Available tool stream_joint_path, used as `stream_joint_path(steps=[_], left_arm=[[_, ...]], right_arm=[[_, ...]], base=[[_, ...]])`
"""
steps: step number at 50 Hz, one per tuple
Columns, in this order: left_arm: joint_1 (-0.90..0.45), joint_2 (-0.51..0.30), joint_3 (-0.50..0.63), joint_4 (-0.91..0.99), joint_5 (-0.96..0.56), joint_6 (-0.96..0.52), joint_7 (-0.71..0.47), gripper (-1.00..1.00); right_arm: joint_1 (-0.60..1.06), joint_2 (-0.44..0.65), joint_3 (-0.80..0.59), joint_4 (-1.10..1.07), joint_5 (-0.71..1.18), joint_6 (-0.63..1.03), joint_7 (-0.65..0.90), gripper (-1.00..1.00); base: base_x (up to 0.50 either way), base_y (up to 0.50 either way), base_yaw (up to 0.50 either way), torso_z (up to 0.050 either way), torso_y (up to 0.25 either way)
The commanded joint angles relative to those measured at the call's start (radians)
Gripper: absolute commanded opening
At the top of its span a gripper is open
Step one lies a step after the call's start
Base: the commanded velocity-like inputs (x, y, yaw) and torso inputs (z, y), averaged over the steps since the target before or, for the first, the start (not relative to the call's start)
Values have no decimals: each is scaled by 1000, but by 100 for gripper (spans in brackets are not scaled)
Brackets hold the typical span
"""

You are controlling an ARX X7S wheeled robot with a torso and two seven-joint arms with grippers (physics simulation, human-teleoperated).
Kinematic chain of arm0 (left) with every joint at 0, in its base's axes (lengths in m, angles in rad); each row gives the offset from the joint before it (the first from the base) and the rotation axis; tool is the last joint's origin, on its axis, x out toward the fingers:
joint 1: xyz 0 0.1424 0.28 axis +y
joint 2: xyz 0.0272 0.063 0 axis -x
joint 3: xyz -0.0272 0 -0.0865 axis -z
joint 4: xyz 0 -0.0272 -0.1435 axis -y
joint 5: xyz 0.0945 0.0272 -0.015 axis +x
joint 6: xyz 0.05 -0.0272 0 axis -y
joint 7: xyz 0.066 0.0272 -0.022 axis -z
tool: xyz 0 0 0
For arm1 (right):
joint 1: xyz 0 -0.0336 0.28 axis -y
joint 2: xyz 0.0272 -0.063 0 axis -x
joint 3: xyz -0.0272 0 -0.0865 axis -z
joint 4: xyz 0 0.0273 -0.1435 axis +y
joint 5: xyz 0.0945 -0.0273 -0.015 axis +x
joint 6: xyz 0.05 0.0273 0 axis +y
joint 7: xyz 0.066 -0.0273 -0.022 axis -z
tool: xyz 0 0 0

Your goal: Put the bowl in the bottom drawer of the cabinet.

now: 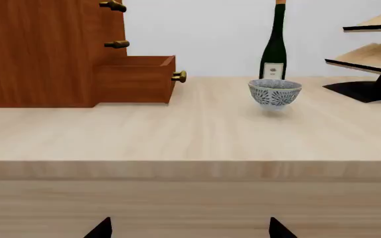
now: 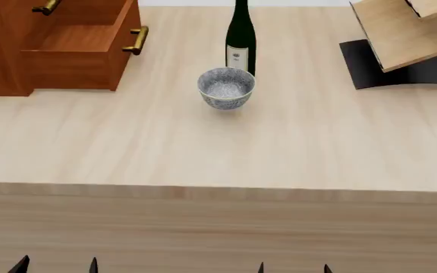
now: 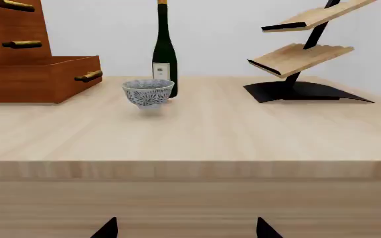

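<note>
The blue-and-white bowl (image 2: 226, 87) (image 1: 275, 92) (image 3: 148, 91) stands upright on the pale wooden table, just in front of a green bottle. At the table's back left is the reddish-brown cabinet (image 2: 6, 45) (image 1: 41, 52), its bottom drawer (image 2: 78, 42) (image 1: 137, 77) (image 3: 45, 77) pulled out, with nothing showing inside. My left gripper (image 2: 56, 267) (image 1: 189, 230) and right gripper (image 2: 295, 268) (image 3: 186, 229) are both open and hold nothing. They hang below and in front of the table's front edge, far from the bowl; only their black fingertips show.
A tall green bottle (image 2: 240, 37) (image 1: 275, 47) (image 3: 164, 49) stands right behind the bowl. A pale wood rack on a black base (image 2: 400, 51) (image 3: 303, 59) (image 1: 376, 59) occupies the back right. The table's front edge (image 2: 218, 193) runs across, between my grippers and the tabletop.
</note>
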Motion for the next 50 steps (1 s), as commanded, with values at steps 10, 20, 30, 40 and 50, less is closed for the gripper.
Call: stream_joint_path(steps=[10,20,30,40,50], left_arm=[[7,-40,45,28,-21,3,-56,100],[12,-61,64,56,-33,-26,-85,100],[15,-75,74,87,-49,-50,-105,100],[13,-89,94,113,-47,-69,-123,100],[11,-105,110,144,-55,-99,-135,100]], right_arm=[[0,39,-48,-29,35,25,46,100],[5,58,-70,-41,29,40,91,100],[10,72,-89,-60,33,61,115,100],[17,87,-98,-73,32,82,135,100],[20,102,-112,-103,36,107,152,100]], base=[[0,0,0,17,0],[0,0,0,50,0],[0,0,0,50,0],[0,0,0,50,0],[0,0,0,50,0]])
